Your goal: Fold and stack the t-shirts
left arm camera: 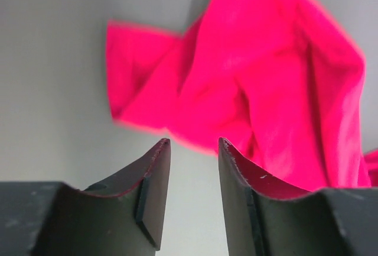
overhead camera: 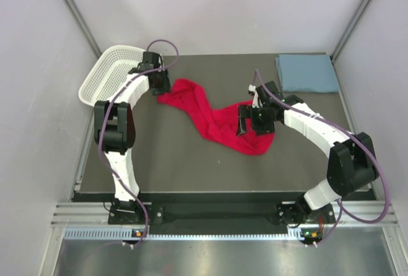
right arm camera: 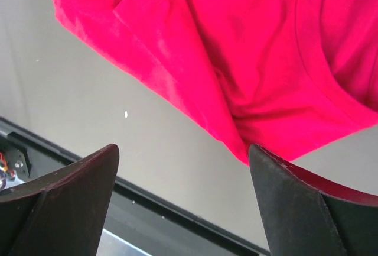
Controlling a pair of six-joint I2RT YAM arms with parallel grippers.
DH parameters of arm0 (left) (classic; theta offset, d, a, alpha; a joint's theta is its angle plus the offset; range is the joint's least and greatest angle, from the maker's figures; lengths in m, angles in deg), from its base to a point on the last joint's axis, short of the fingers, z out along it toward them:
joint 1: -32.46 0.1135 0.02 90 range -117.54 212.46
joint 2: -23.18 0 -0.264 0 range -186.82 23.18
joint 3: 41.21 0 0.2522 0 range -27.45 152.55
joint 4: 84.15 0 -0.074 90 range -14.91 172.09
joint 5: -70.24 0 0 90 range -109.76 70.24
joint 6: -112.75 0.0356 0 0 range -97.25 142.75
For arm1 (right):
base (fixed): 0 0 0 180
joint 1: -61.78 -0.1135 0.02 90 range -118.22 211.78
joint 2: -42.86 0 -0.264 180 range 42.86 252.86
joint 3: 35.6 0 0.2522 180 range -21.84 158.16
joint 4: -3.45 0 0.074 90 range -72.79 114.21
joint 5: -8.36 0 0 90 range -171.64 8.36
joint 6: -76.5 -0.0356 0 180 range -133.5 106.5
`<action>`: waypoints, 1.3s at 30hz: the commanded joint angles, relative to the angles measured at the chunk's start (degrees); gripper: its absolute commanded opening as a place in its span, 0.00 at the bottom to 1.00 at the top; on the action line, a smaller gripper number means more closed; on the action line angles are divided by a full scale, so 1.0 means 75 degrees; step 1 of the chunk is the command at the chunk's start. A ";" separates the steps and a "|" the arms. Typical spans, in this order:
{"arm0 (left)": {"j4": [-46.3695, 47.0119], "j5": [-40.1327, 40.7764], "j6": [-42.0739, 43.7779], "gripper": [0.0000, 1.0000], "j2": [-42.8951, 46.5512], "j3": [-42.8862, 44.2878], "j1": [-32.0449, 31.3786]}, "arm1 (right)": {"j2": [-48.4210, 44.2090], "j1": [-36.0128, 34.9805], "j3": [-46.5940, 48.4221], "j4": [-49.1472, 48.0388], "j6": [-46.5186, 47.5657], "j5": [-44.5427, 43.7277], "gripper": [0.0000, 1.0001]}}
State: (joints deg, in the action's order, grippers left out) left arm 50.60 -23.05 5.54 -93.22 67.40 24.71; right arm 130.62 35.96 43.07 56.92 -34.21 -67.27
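The red t-shirt (overhead camera: 210, 118) lies crumpled in a long band across the middle of the table. It fills the upper part of the left wrist view (left arm camera: 254, 84) and of the right wrist view (right arm camera: 248, 49). The blue-grey t-shirt (overhead camera: 306, 72) lies folded flat at the back right corner. My left gripper (overhead camera: 163, 87) hovers at the shirt's back left end, jaws open and empty (left arm camera: 192, 146). My right gripper (overhead camera: 250, 125) is over the shirt's front right part, jaws wide open and empty (right arm camera: 183, 161).
A white mesh basket (overhead camera: 108, 72) stands at the back left, tilted over the table's (overhead camera: 172, 161) left edge. White walls close in the sides and back. The table's front rail shows in the right wrist view (right arm camera: 147, 200).
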 commanded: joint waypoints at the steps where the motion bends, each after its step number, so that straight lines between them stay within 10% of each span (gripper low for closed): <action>1: 0.0379 -0.0628 0.0326 0.43 -0.0639 0.0782 0.0142 | -0.0674 0.0127 0.0124 0.0214 0.0241 0.0159 0.90; 16: 0.0893 -0.1167 0.0479 0.41 -0.1460 0.1334 0.0365 | -0.2070 0.0185 -0.1435 -0.0102 0.0125 0.0041 0.72; 26: 0.0964 -0.1308 0.0596 0.06 -0.1637 0.1533 0.0365 | -0.1262 0.0174 -0.1131 -0.0255 0.0078 0.0346 0.66; 39: -0.0216 -0.0968 -0.0587 0.00 0.1479 -0.0645 0.0201 | 0.1456 -0.0634 0.1432 -0.0349 0.0535 -0.0557 0.51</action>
State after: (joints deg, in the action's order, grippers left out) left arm 52.26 -30.88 4.47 -92.63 64.71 26.68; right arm 137.49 33.90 47.05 55.78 -31.43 -69.55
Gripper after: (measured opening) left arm 0.023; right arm 0.545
